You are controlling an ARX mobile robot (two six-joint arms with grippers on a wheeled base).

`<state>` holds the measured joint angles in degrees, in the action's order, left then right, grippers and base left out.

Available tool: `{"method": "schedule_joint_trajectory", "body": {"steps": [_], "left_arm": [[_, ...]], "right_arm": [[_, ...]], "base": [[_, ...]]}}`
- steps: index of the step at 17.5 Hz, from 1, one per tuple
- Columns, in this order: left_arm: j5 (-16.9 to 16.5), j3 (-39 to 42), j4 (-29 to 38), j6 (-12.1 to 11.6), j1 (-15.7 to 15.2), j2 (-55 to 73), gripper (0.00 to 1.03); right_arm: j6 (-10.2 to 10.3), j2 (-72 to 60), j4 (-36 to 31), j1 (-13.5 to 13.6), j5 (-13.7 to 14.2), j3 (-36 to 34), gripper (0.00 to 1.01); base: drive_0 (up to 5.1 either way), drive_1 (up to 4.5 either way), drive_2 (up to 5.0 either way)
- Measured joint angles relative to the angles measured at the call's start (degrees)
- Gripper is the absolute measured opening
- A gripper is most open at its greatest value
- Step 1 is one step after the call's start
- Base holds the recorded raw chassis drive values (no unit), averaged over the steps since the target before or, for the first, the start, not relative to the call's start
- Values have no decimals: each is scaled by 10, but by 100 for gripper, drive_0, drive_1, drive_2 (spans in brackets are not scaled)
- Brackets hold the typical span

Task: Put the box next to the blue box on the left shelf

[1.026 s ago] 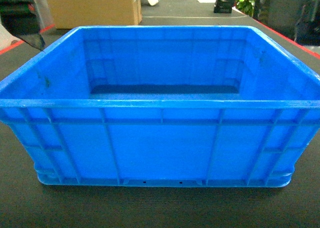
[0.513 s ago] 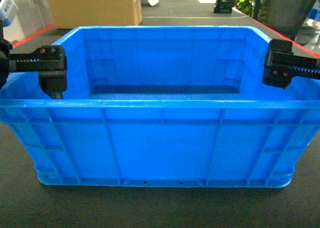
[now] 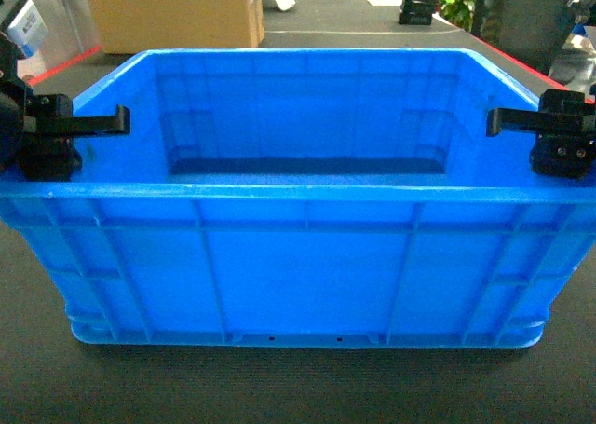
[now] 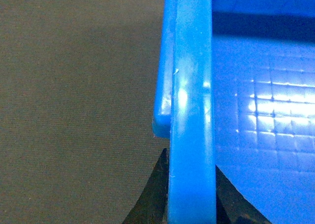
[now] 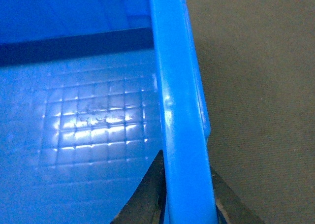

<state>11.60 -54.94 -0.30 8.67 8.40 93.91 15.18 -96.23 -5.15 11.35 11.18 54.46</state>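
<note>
My left gripper [image 3: 56, 149] and right gripper [image 3: 559, 144] have dropped in the last half second from hovering above the box [image 3: 303, 256] to straddling its side rims, at the left and right edges of the head view. Both wrist views show my jaws with one finger on each side of the thick rim [image 4: 192, 135], apparently touching it; I cannot tell if they are squeezing yet. The box sits on the dark desk [image 3: 279, 387], filling the middle of the frame, not yet lifted. I judge the two-handed grasp is nearly set. The desk around the box looks open; neither the shelf nor the other blue box is in view.
</note>
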Motion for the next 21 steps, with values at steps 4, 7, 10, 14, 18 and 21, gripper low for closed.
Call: {"method": "schedule_joint_trajectory", "body": {"steps": [4, 7, 10, 14, 18, 21], "left_arm": [[-13, 26, 56, -3, -2, -17, 9], [6, 26, 73, -17, 5, -78, 9], [44, 25, 89, -47, 31, -157, 9], [66, 34, 80, -68, 38, -193, 9], [66, 42, 75, -66, 38, -182, 9], [66, 42, 78, -66, 38, -182, 9]], "right_arm": [[-23, 22, -52, 14, 21, -22, 9], [-39, 79, -74, 30, 46, -23, 9], [-56, 137, -117, 43, 65, -32, 9], [-60, 158, -144, 52, 70, -54, 10], [-60, 153, -137, 52, 70, -62, 10], [-60, 153, -141, 52, 70, -62, 10]], "base": [[0, 0, 0], [0, 0, 0], [0, 0, 0], [0, 0, 0], [-14, -14, -14], [-179, -179, -179]]}}
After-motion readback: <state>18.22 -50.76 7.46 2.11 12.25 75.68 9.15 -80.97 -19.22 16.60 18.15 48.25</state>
